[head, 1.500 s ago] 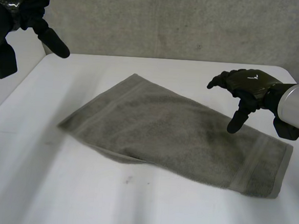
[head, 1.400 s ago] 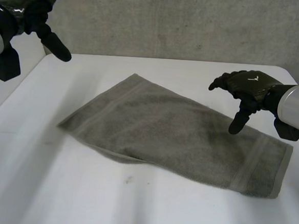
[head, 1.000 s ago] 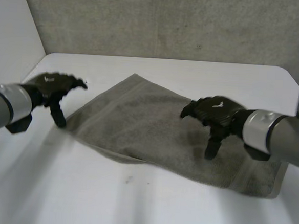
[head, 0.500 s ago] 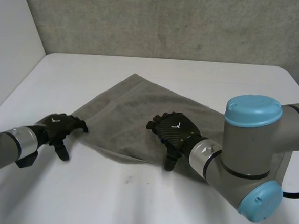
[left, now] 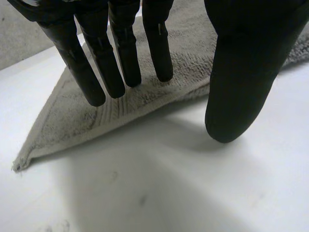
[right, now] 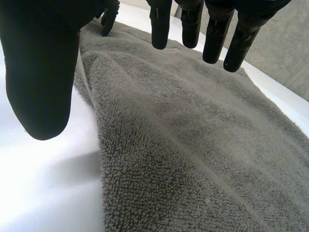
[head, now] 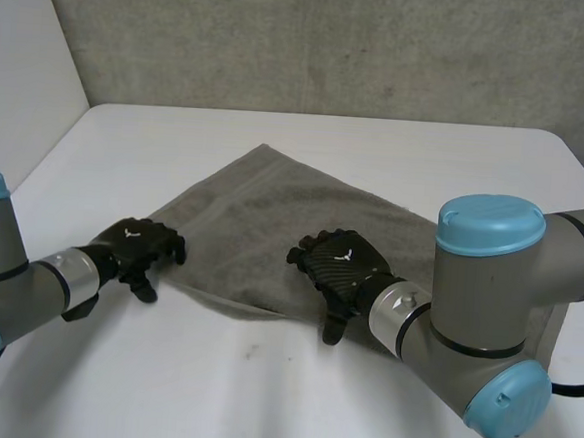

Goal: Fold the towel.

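Observation:
A grey-green towel (head: 272,213) lies folded and slanting across the white table (head: 259,397). My left hand (head: 137,252) is at the towel's left corner. In the left wrist view its fingers (left: 120,58) hang straight just over the towel's hem (left: 82,121), and its thumb (left: 241,77) stands apart over bare table, holding nothing. My right hand (head: 340,271) hovers over the middle of the towel's near edge. Its fingers (right: 193,24) reach out over the cloth (right: 193,140), and its thumb (right: 43,67) is past the edge, over the table. Both hands are open.
A grey concrete wall (head: 334,42) closes the back of the table, and a white panel (head: 21,80) stands at the left. My right arm's big elbow (head: 485,323) lies over the towel's right end. White table runs along the front.
Both arms came down from high above to the towel's near side. The left hand came mostly straight down to the corner and its fingers bent in a little. The right hand barely moved in the last half second.

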You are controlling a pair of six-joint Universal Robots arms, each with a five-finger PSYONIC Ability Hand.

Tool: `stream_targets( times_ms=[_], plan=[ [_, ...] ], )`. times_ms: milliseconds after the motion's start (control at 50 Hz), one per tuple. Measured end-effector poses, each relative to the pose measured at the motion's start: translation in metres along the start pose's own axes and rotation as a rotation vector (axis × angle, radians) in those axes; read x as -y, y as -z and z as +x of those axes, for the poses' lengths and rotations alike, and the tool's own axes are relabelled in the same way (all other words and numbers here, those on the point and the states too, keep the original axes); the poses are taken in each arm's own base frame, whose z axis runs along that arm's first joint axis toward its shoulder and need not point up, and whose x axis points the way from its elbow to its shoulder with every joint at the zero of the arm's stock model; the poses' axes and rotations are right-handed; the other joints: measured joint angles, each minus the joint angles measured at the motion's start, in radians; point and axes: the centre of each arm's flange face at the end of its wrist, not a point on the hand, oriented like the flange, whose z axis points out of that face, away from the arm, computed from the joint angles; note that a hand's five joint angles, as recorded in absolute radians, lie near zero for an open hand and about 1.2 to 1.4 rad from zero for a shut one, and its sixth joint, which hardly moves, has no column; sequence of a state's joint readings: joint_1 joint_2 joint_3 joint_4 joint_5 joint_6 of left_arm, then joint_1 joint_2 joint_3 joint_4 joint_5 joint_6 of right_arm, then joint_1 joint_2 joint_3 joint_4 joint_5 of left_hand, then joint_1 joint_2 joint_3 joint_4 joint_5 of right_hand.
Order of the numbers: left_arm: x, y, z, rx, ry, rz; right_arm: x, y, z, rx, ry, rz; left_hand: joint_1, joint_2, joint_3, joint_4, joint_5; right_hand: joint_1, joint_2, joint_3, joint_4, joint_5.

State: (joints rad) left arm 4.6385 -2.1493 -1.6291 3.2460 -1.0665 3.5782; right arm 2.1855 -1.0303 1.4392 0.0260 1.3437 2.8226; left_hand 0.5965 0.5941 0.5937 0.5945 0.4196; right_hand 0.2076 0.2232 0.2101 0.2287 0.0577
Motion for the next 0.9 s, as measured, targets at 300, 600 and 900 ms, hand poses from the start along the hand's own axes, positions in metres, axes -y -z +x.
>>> stream_targets(
  times_ms=[300,600,900],
  plan=[
    [0.009,-0.012,0.000,-0.006,-0.028,0.035,-0.006,-0.001,-0.002,0.007,0.016,-0.017,0.112,0.114,0.114,0.113,0.112,0.000,0.000,-0.001,0.000,0.000],
    [0.007,-0.020,0.001,-0.011,-0.036,0.033,-0.007,-0.001,-0.003,0.007,0.031,-0.021,0.283,0.283,0.282,0.282,0.281,0.000,0.000,0.000,0.000,0.000],
    [0.019,-0.018,-0.001,0.024,-0.063,0.072,-0.005,-0.001,0.000,0.002,0.033,-0.018,0.552,0.608,0.606,0.607,0.587,0.000,0.000,-0.001,0.000,0.000]
  ],
)
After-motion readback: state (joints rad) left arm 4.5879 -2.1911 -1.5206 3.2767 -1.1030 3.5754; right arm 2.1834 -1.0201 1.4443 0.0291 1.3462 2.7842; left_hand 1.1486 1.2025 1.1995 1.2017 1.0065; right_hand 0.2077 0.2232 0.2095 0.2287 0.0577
